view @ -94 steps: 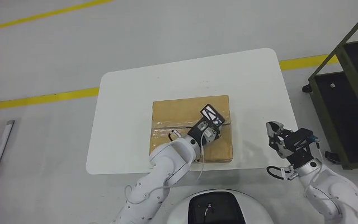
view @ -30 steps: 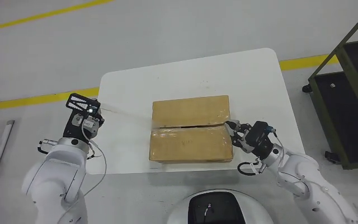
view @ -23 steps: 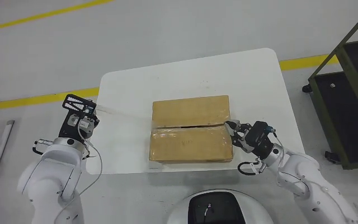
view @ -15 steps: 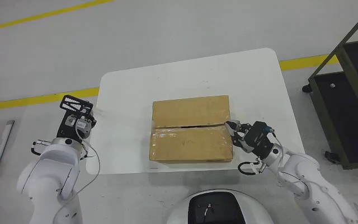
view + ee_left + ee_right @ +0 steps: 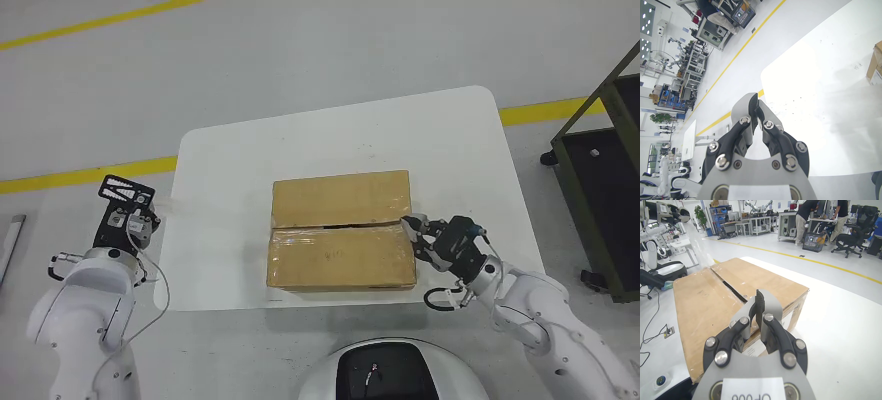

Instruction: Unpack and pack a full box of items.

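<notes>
A closed brown cardboard box lies in the middle of the white table, its top seam running across it. My left gripper hangs beyond the table's left edge, shut on a strip of clear tape. The strip runs back to the box's left end. In the left wrist view its fingers are pressed together. My right gripper sits shut at the seam on the box's right end, fingertips against the top edge.
A dark green cart stands off the table's right side. Yellow floor lines run past the table. In the right wrist view, desks, chairs and people stand far behind the table.
My left gripper went from over the box's seam out past the table's left edge, pulling the tape strip with it. My right gripper came in to the box's right end and has stayed there.
</notes>
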Robot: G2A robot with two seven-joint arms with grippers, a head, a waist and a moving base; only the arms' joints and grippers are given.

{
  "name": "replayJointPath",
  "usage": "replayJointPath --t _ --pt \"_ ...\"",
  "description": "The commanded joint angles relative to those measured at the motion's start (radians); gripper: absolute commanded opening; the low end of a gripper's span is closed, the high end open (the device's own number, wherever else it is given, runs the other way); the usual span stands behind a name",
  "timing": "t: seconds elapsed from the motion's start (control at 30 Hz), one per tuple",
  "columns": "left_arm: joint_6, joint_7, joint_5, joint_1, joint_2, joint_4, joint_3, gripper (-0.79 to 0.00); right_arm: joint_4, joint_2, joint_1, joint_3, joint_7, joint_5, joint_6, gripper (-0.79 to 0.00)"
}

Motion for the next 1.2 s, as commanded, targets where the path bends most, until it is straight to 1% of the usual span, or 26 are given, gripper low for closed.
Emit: replayJointPath --t 0.0,0.03,0.07,0.2,0.57,0.7,0.83,0.9,0.93,1.0,1.03,1.07,1.1,1.17 --pt "0.015 -0.003 0.0 0.003 0.001 0.006 0.001 -0.514 0.0 0.0 0.002 -0.001 0.002 -0.005 0.002 -0.785" --pt "0.022 -0.002 -0.008 0.004 0.001 0.008 0.002 -0.175 -0.001 0.001 0.003 -0.001 0.01 -0.016 0.004 -0.785" --pt "0.026 -0.004 -0.01 0.006 0.001 0.01 0.002 0.0 -0.003 0.001 0.005 -0.001 0.016 -0.027 0.009 -0.785" --pt "0.06 -0.008 -0.001 0.007 0.004 0.013 -0.008 0.0 -0.005 0.002 0.004 -0.002 0.011 -0.023 0.015 -0.785" --pt "0.062 0.0 0.008 0.002 0.017 0.022 -0.052 0.0 -0.013 0.005 -0.007 0.005 0.013 -0.021 0.02 -0.785" --pt "0.044 0.035 -0.036 0.002 0.018 0.008 -0.03 0.0 -0.025 0.006 -0.014 0.019 0.008 -0.014 0.028 -0.785" --pt "0.028 0.034 -0.114 -0.004 0.014 -0.03 0.066 0.0 -0.05 0.009 -0.031 0.054 -0.006 -0.019 0.056 -0.785" --pt "0.045 0.036 -0.19 -0.012 0.007 -0.037 0.135 0.0 -0.062 0.012 -0.044 0.082 -0.014 -0.026 0.068 -0.785" --pt "0.032 0.029 -0.207 -0.019 0.006 -0.04 0.175 0.0 -0.066 0.014 -0.052 0.098 -0.017 -0.028 0.072 -0.785" --pt "0.066 0.049 -0.304 -0.035 -0.003 -0.028 0.249 0.0 -0.073 0.018 -0.067 0.132 -0.019 -0.038 0.078 -0.785" --pt "0.042 0.047 -0.341 -0.044 -0.006 -0.02 0.296 0.0 -0.076 0.02 -0.075 0.149 -0.021 -0.044 0.08 -0.785" --pt "0.038 0.058 -0.382 -0.059 -0.009 -0.011 0.33 0.0 -0.078 0.021 -0.084 0.164 -0.024 -0.042 0.08 -0.785" --pt "0.073 0.072 -0.422 -0.07 -0.014 0.005 0.358 0.0 -0.079 0.023 -0.094 0.178 -0.026 -0.04 0.078 -0.785" --pt "0.068 0.071 -0.46 -0.089 -0.022 0.019 0.449 0.0 -0.078 0.026 -0.113 0.205 -0.028 -0.038 0.076 -0.785"
